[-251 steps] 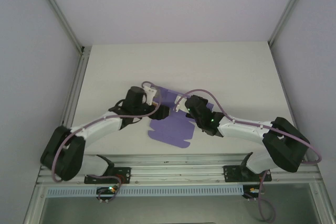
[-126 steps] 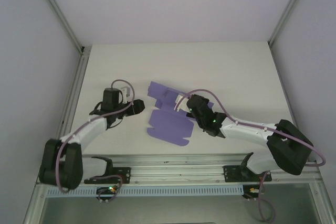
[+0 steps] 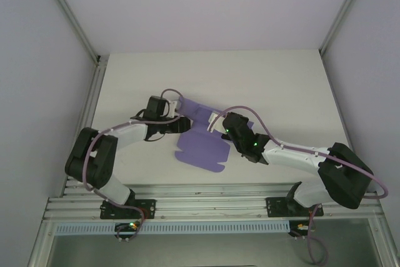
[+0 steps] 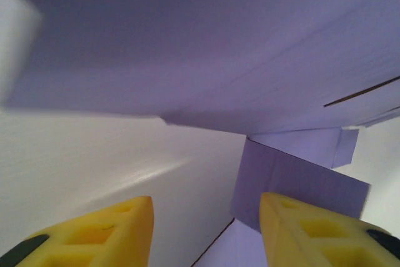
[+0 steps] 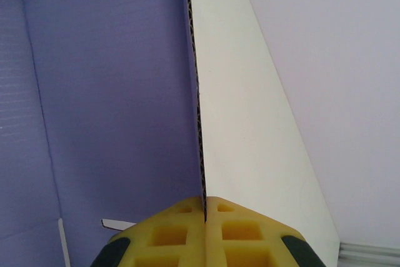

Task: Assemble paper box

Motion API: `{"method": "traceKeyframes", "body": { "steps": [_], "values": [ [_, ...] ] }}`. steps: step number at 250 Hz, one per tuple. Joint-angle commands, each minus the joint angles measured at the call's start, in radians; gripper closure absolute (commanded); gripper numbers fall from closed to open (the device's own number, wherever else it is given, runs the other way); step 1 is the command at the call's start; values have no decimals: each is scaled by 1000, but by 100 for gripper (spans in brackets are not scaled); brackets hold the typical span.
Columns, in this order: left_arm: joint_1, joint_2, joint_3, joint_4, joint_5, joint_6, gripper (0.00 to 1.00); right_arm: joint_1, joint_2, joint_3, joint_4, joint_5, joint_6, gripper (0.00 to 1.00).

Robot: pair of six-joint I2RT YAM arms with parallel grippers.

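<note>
Flanking paper box (image 3: 200, 151) (flap upright): left gripper (image 4: 206, 217), right gripper (image 5: 205, 207).

The left fingers (image 4: 87, 229) have swung back in beside the paper box (image 3: 203, 148).

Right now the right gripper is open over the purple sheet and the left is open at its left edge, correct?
No: the right gripper is shut on a raised flap of the paper box, as the right wrist view shows. The left gripper is open at its left edge.
</note>
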Motion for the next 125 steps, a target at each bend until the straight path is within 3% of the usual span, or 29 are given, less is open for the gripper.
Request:
{"method": "traceKeyframes", "body": {
  "steps": [1,42,94,125],
  "values": [
    [-41,37,41,15,-16,16,51,4,-2,0,45,-14,15,100],
    [-60,77,58,23,-86,-5,51,5,-2,-5,42,-20,20,100],
    [-185,85,84,-42,-437,24,45,7,-3,-16,49,-24,37,100],
    [-244,105,105,-73,-546,29,40,10,7,-22,54,-14,40,100]
  ]
}}
